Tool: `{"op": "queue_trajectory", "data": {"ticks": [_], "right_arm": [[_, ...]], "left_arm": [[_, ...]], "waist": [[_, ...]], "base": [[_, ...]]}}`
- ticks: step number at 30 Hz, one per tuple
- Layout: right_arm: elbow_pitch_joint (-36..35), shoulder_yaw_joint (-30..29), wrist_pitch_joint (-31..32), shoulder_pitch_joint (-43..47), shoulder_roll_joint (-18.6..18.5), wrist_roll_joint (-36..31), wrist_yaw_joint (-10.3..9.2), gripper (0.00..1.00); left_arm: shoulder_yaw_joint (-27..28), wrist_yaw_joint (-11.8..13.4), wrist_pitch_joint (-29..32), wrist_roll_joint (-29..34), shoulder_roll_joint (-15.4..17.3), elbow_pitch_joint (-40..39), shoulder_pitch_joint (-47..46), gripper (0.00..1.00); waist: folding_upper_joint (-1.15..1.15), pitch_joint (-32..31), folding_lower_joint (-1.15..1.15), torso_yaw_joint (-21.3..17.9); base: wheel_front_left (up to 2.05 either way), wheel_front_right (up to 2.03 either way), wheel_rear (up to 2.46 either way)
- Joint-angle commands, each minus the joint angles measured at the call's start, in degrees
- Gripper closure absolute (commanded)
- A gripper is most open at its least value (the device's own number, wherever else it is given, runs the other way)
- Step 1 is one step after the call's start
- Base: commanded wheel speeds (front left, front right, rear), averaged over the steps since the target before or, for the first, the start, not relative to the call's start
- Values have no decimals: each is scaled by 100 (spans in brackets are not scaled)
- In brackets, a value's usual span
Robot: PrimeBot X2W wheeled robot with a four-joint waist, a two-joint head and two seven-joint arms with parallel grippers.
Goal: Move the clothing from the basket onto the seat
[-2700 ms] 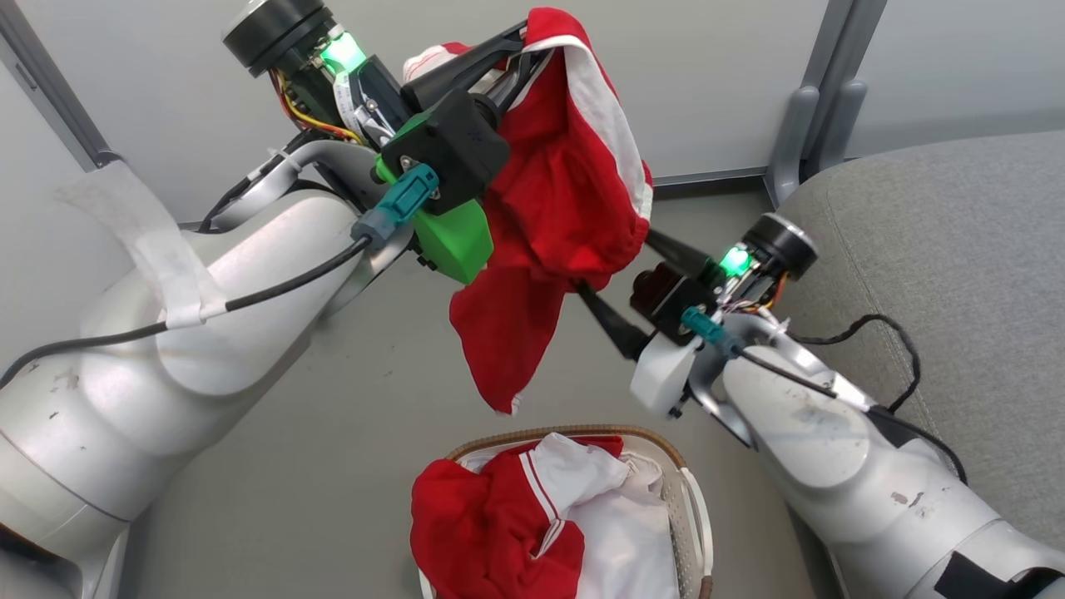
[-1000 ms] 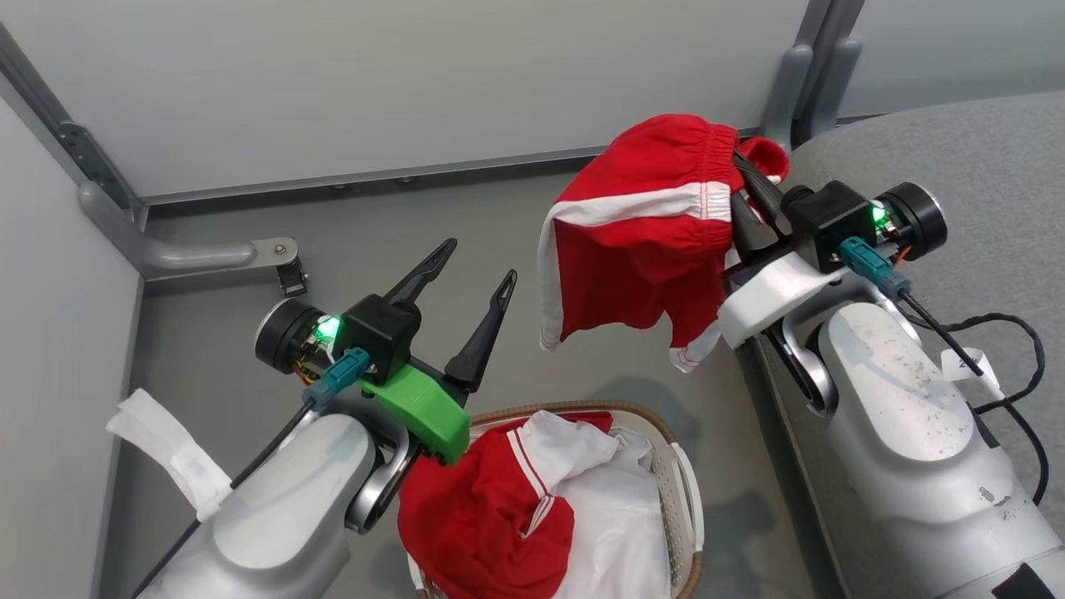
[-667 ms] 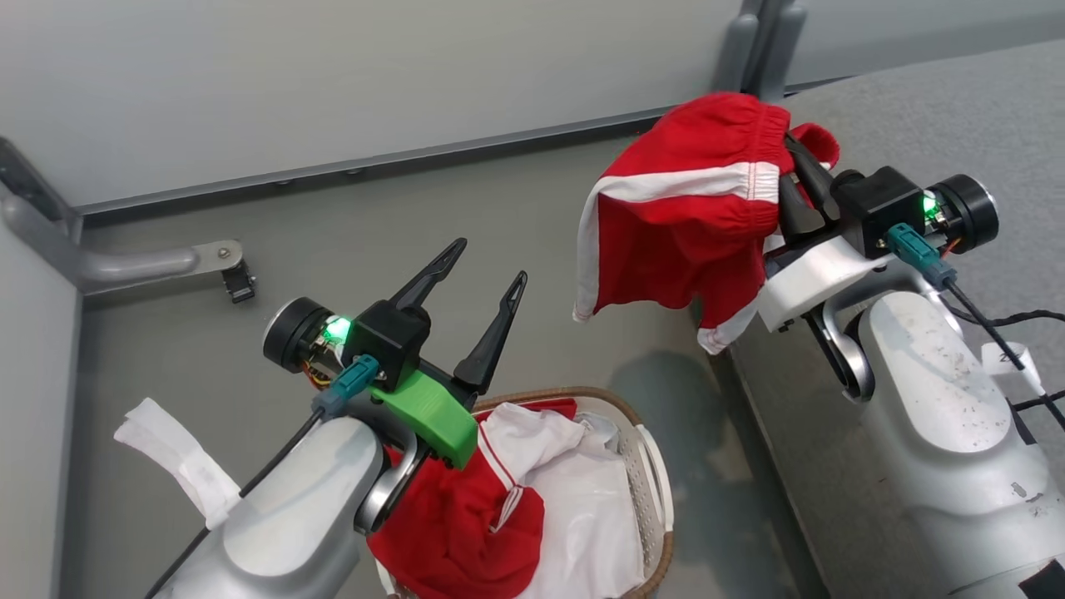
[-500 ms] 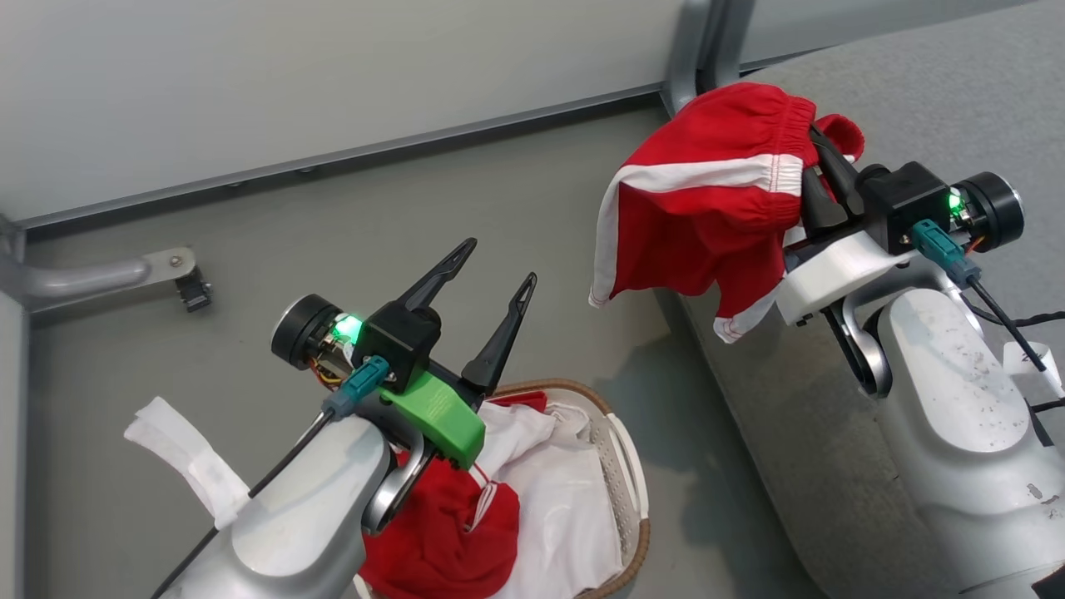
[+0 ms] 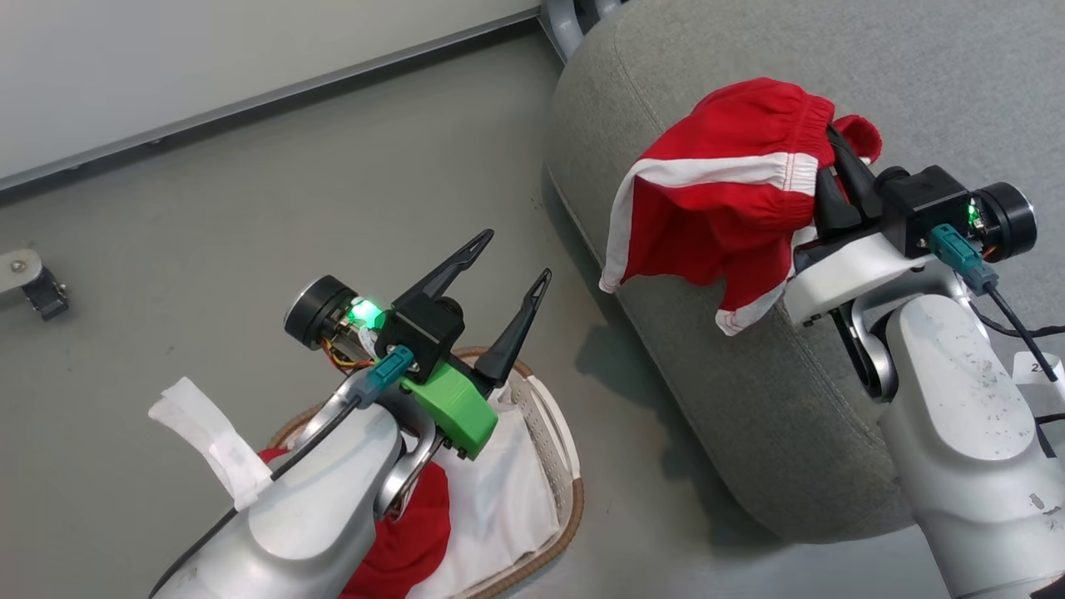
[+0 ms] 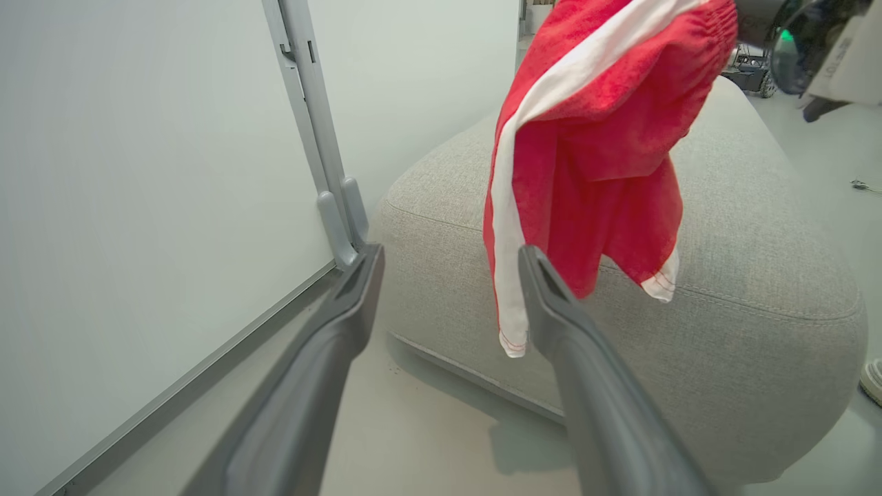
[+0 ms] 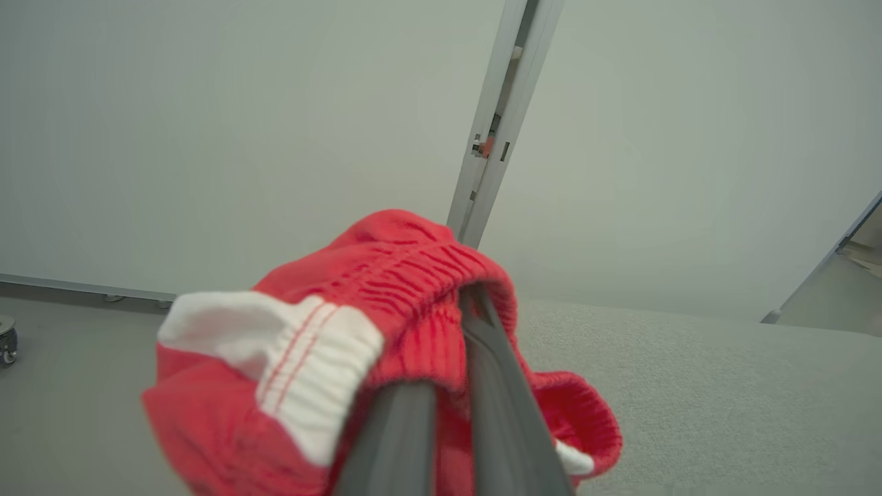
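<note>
Grey seat underlies red clothing in right gripper; cable tag illegible.

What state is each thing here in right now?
Right gripper: shut on red white-striped shorts.
Left gripper: open, empty.
Shorts: hanging by grey fabric seat cushion edge, not yet laid down.
Second red garment: lying in white perforated brown-rimmed basket.
Basket: upright on floor.

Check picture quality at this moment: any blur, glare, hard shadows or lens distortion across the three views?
Head view: even, soft light, no glare, sharp; a faint shadow on the floor beside the seat. Left wrist view: wide-angle lens tilts the wall post; the near left fingers are soft, the red garment crisp. Right wrist view: garment and right fingers, close to the lens, look slightly blurred.
</note>
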Motion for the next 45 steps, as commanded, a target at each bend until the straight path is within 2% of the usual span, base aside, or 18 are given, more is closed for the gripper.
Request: {"op": "queue_trajectory", "data": {"ticks": [1,9,19,25,33,40,45], "right_arm": [[-18,-44,-13,82,6,-33,-8,100],[238,-276,-14,-434,-266,53,-8,100],[659,-667,-14,-1910,-1612,-305,-8,100],[862,-1036,-14,-2838,-2197,-234,-8,100],[1411,-1499,-13,-3436,-2356,-430,-8,100],[1956,-2000,-13,-2967,-2217,-928,-8,100],[2159,-2302,-13,-2644,-1959,-1175,-8,100]], "left_arm": [[-9,-28,1,80,-12,46,-103,0],[-38,-98,1,154,-79,98,-222,0],[-77,-121,21,301,-144,-47,-552,0],[-186,-94,149,493,-30,-285,-842,0],[-169,10,337,721,124,-668,-1250,0],[-138,95,389,722,200,-853,-1332,0],[-165,117,367,688,267,-838,-1242,0]], "waist": [[69,251,0,-172],[69,535,0,126],[69,1337,0,796],[69,2031,0,1040],[69,2831,0,1204],[69,3137,0,1248],[69,3167,0,1231]], "base": [[0,0,0],[0,0,0],[0,0,0],[0,0,0],[0,0,0],[0,0,0],[0,0,0]]}}
